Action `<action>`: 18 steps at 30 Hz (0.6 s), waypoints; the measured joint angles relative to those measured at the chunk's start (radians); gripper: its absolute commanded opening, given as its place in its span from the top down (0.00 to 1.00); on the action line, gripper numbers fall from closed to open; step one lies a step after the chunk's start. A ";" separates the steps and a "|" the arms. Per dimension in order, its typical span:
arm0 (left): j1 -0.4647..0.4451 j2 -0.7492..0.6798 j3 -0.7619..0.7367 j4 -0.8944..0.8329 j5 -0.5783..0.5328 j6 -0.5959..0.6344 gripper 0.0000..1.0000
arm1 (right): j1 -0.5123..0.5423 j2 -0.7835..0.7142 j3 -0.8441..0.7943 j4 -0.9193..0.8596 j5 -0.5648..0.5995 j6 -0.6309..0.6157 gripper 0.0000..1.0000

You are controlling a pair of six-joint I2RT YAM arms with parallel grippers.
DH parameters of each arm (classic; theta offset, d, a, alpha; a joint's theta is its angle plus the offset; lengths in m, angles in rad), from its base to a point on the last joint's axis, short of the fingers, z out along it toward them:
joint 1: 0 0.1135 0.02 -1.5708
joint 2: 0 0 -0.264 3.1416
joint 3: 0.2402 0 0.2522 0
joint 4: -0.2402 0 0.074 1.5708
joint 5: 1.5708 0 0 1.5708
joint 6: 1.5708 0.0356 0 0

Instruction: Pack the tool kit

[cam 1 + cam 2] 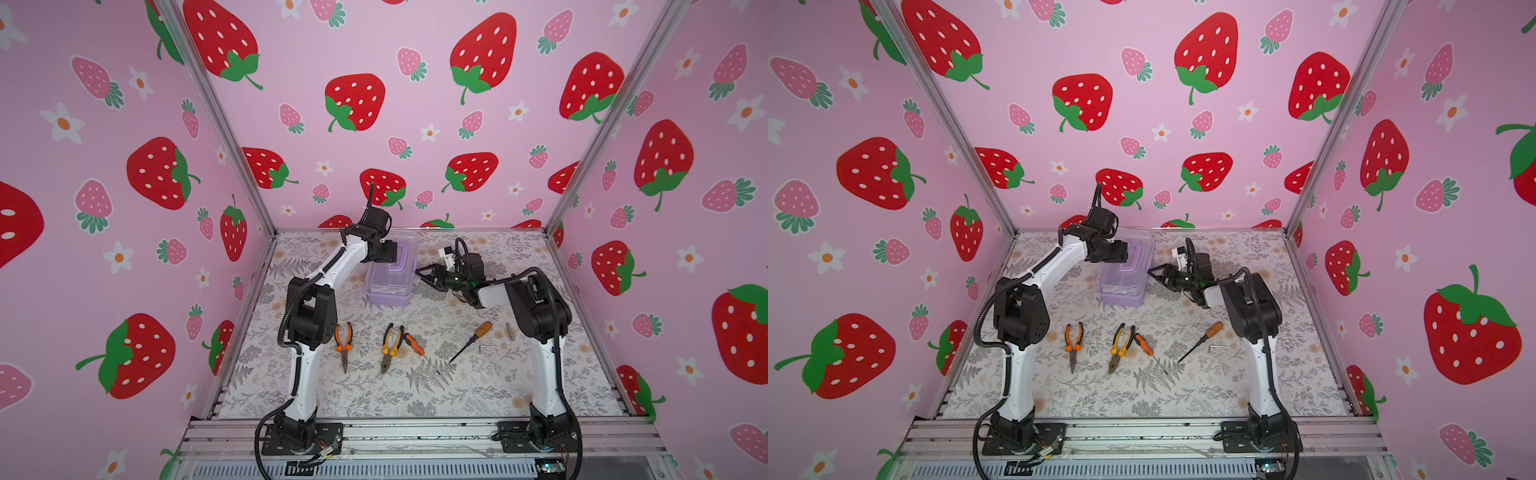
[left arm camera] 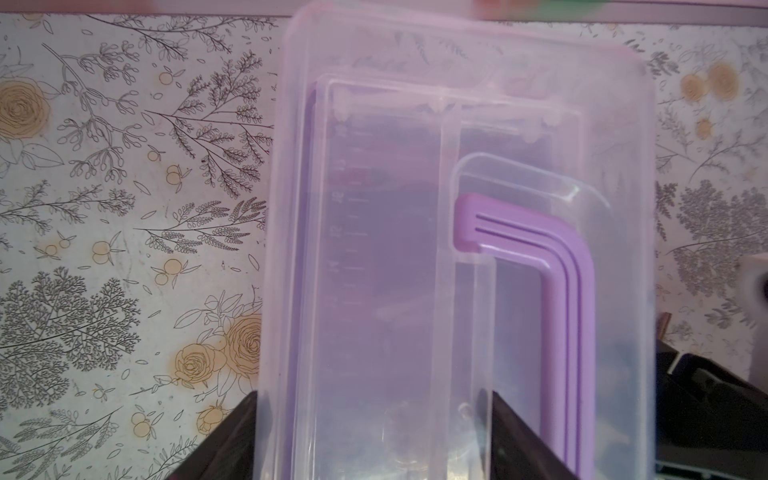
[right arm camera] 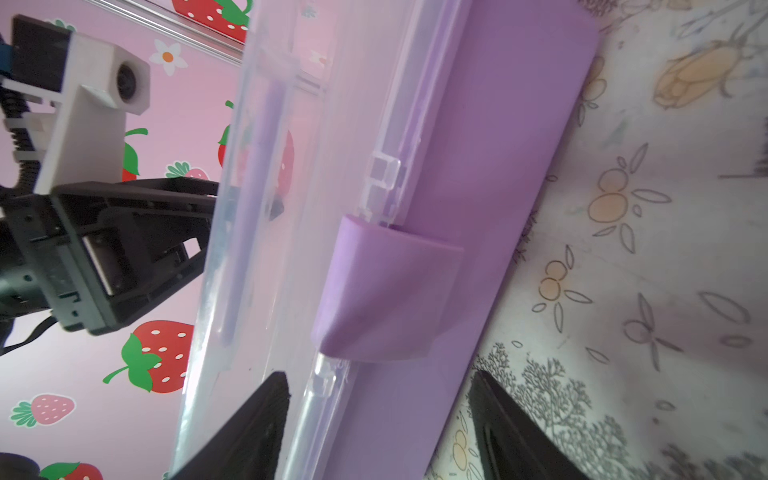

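Floral-papered table (image 1: 457, 386) is shown in both top views: the tool kit (image 1: 388, 291) stands at the back middle, and pliers (image 1: 344, 345) lie loose nearer the front. By the left wrist view, the left gripper (image 2: 370, 440) is spread wide astride the clear lid (image 2: 374, 249). By the right wrist view, the right gripper (image 3: 382, 428) is held wide either side of the purple latch (image 3: 386, 291). The latch would best be levered at its free edge while the tool kit is pressed down.
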 measured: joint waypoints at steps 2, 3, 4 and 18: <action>0.003 -0.016 -0.026 0.011 0.013 -0.008 0.34 | 0.000 0.010 0.000 0.043 -0.007 0.028 0.28; 0.004 -0.024 -0.037 0.013 0.018 -0.012 0.35 | 0.000 0.019 0.000 0.066 -0.010 0.047 0.28; 0.004 -0.031 -0.048 0.014 0.022 -0.016 0.35 | 0.000 0.026 0.001 0.087 -0.012 0.063 0.28; 0.012 -0.068 -0.107 0.037 0.058 -0.032 0.42 | 0.001 0.101 0.071 0.209 -0.026 0.208 0.35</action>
